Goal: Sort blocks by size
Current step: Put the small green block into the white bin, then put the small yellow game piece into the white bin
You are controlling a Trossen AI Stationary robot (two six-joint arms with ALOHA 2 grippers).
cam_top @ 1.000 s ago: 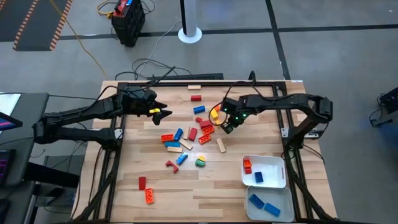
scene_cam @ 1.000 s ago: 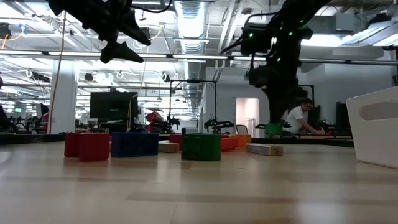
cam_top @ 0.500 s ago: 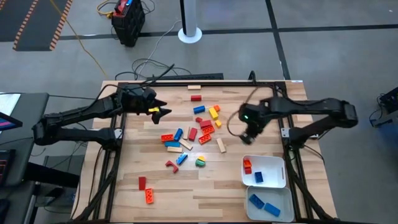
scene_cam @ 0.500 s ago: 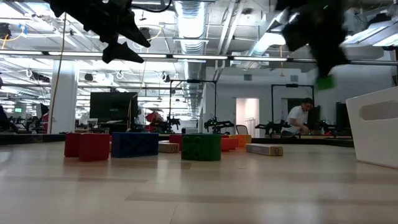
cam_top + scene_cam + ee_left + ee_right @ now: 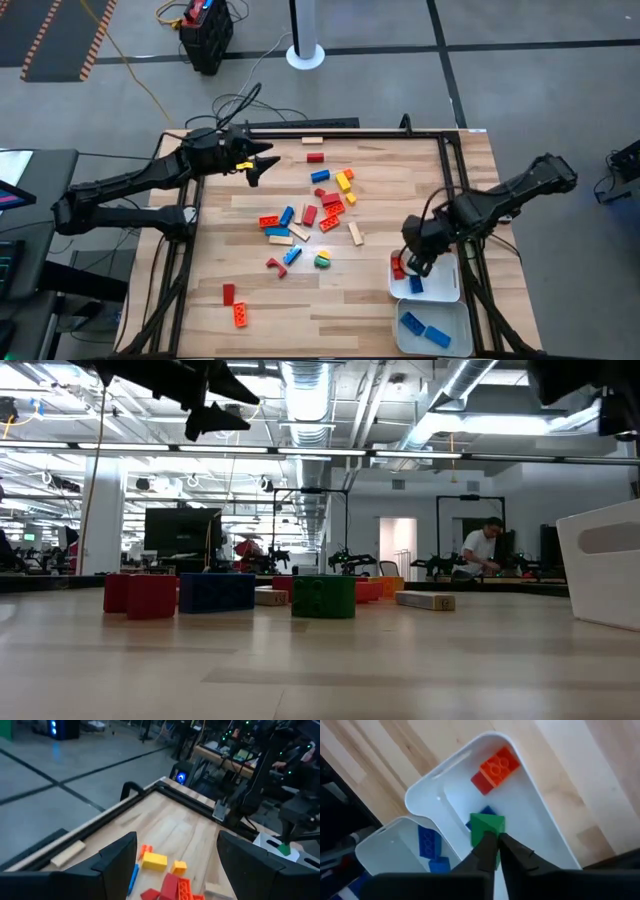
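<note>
The blocks (image 5: 310, 212) lie scattered mid-table: red, orange, blue, yellow, green and tan ones, resting flat on the wood. They show as a row in the low view (image 5: 230, 592). My right gripper (image 5: 496, 837) is shut on a green block (image 5: 487, 825) above the nearer-to-centre white tray (image 5: 417, 795). In the high view it hovers over that tray's far part. My left gripper (image 5: 255, 165) is open and empty, raised above the table's far left part, with its fingers wide apart in the left wrist view (image 5: 175, 865). My right gripper pinches the green block between its two fingertips (image 5: 489, 845), on the block's side nearest the wrist (image 5: 490, 831). The fingers point down from above. The block is lifted clear above the tray's floor.
That tray holds an orange block (image 5: 496, 769) and a blue one (image 5: 487, 811). A second white tray (image 5: 437, 328) at the near right corner holds blue blocks (image 5: 427, 842). A black frame (image 5: 330, 128) rims the table. Two red-orange blocks (image 5: 233, 305) lie near the front left.
My right gripper has carried the green block from above the scattered blocks toward the table's near right, and now holds it over the tray. My left gripper has shifted a little toward the far edge.
</note>
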